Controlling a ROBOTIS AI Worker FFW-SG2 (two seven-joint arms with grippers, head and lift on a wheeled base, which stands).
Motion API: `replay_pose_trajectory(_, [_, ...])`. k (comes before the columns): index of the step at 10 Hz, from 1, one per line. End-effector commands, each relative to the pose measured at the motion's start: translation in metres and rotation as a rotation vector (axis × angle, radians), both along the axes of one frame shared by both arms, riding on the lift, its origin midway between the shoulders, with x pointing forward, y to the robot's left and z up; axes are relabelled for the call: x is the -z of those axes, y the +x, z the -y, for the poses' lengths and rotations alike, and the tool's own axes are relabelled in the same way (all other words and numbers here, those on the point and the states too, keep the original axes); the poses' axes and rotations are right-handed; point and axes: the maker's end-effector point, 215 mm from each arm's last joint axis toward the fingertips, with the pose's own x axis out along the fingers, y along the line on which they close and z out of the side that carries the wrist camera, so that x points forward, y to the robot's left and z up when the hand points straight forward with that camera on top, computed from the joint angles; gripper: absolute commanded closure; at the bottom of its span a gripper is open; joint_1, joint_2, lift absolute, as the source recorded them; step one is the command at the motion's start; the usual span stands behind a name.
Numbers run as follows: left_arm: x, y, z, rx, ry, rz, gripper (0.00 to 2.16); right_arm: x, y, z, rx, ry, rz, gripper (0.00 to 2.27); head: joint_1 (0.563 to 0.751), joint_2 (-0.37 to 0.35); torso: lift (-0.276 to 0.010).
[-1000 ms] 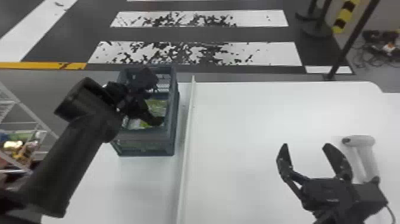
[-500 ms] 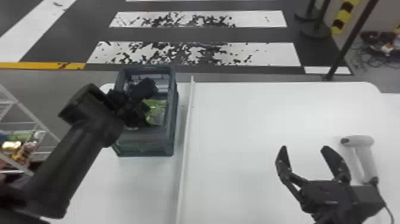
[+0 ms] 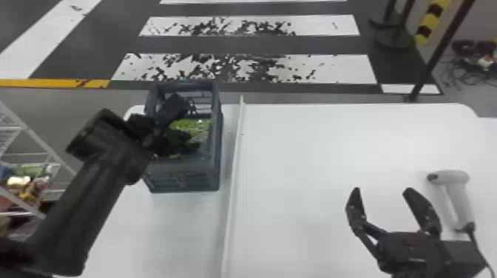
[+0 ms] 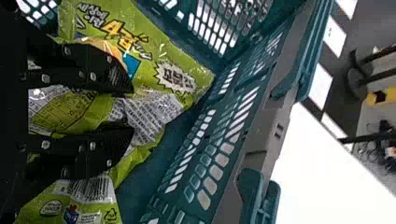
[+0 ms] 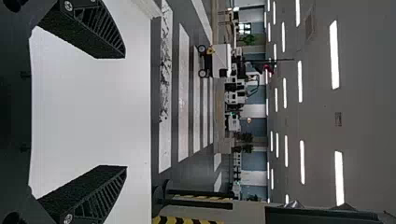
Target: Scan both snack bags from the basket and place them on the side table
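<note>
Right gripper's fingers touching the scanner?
Apart. Head view: a strip of white table shows between the right gripper's nearer finger and the scanner.

White stripes [image 3: 347, 70] cross the dark floor [image 3: 314, 44] beneath bright ceiling lights [image 5: 334, 56].

Striped floor [image 3: 314, 46] and a cluttered background.
White bands [image 3: 344, 69] crossed the dark floor, two heavily speckled with black; a yellow strip [image 3: 48, 83] lay at the robot's left, beyond a wire rack [image 3: 36, 136] holding mixed goods. On the right stood a slanting dark pole [image 3: 440, 51] and a black-and-yellow post [image 3: 432, 22], near tangled cables [image 3: 449, 74]. The right wrist view showed a wheeled cart [image 5: 222, 60] and ceiling lights [image 5: 334, 53].
</note>
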Motion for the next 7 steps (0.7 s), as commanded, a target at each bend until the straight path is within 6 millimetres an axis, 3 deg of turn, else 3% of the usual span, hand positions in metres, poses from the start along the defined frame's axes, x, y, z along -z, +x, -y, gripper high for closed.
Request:
replay_pose_trajectory(1, [-0.028,0.013,-0.005,-0.056,-0.128,0.054,2.13,0.0,-0.002,0.001,0.002,0.0,0.0,0.08,0.695,0.086,-0.075])
replay_pose_trajectory(7, [-0.091,-0.002,-0.017,-0.1,-0.398,0.143,2.13,0.002,0.003,-0.009,-0.016,-0.011,-0.012,0.08,0.695,0.1,-0.075])
